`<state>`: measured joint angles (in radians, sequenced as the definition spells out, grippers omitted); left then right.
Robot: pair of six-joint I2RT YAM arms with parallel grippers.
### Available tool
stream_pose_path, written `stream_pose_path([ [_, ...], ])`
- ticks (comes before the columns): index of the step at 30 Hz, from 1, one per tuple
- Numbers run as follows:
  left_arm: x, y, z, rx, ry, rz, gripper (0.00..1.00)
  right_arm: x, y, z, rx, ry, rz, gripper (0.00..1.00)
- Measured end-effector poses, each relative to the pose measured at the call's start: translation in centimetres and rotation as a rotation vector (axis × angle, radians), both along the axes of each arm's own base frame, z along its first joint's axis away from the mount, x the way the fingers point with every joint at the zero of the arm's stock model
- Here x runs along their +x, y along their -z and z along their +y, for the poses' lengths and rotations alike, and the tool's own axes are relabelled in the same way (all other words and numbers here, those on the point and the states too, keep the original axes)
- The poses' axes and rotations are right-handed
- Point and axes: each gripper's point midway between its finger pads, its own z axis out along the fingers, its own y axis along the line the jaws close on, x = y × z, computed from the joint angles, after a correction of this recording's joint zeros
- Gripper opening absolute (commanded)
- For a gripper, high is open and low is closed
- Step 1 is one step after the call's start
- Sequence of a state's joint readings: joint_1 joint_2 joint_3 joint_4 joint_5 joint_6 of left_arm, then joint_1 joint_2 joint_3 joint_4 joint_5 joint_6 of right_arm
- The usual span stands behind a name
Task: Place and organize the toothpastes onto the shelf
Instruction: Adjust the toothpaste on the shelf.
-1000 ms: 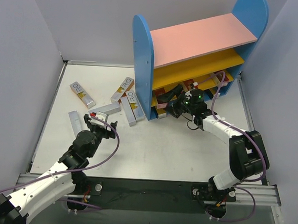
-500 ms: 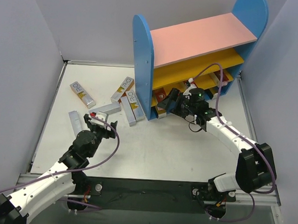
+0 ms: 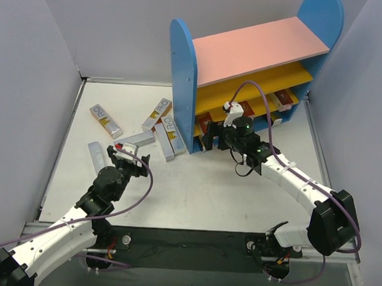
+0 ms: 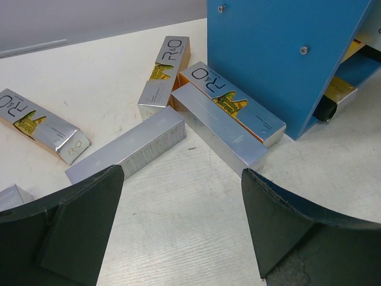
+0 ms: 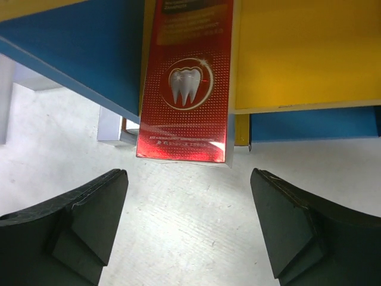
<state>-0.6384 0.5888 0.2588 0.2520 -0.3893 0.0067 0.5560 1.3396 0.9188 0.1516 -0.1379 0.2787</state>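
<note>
Over the last second the right arm has mainly turned its pincer at the front of the shelf [image 3: 260, 50], which stands in the far right corner of the desk [image 3: 195, 188]. The right pincer [image 5: 187, 179] now faces the left end of the lower boards, close to the blue side panel [image 3: 181, 85]. Its fingers stand wide apart with nothing between them. Just ahead of the gap a red toothpaste box [image 5: 184, 89] lies on a yellow board [image 5: 292, 59], its near end sticking out past the board's front edge. From this the box appears to have been set down and released, though it is not yet pushed fully in or squared up.

The left arm has not shifted in that time. The left pincer [image 4: 181, 173] hovers spread wide and empty over the left half of the desk, aimed at the loose silver toothpaste boxes. Two of these, a gold-printed box [image 4: 232, 110] and a plain silver box [image 4: 217, 128], lie side by side near the foot of the side panel. A third silver box [image 3: 105, 120] lies nearer the desk's left edge, and others are scattered between. With these still on the desk, most of the placing seems left to do.
</note>
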Motion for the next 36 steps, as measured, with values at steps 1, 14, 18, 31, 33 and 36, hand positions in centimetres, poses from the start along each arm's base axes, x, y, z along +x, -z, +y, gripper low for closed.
stream_pose_path([
  [1, 0.0, 0.0, 0.0, 0.000, 0.000, 0.000, 0.91, 0.1, 0.1, 0.2, -0.019, -0.007, -0.015, 0.85],
  [14, 0.0, -0.1, 0.0, -0.003, 0.000, -0.004, 0.91, 2.1, 1.8, 1.6, -0.189, -0.016, -0.105, 0.44],
  [18, -0.1, -0.3, 0.0, -0.006, 0.000, -0.008, 0.91, 2.9, 1.5, 1.7, -0.213, -0.016, -0.126, 0.38],
  [31, -0.1, -0.5, 0.1, -0.011, 0.000, -0.014, 0.91, 4.4, 1.5, 3.6, -0.241, -0.095, -0.151, 0.41],
  [33, -0.1, -0.5, 0.1, -0.010, 0.000, -0.014, 0.91, 4.4, 1.6, 3.7, -0.239, -0.100, -0.149, 0.54],
  [36, -0.1, -0.5, 0.1, -0.017, -0.001, -0.013, 0.91, 4.3, 1.6, 3.7, -0.238, -0.103, -0.146, 0.76],
])
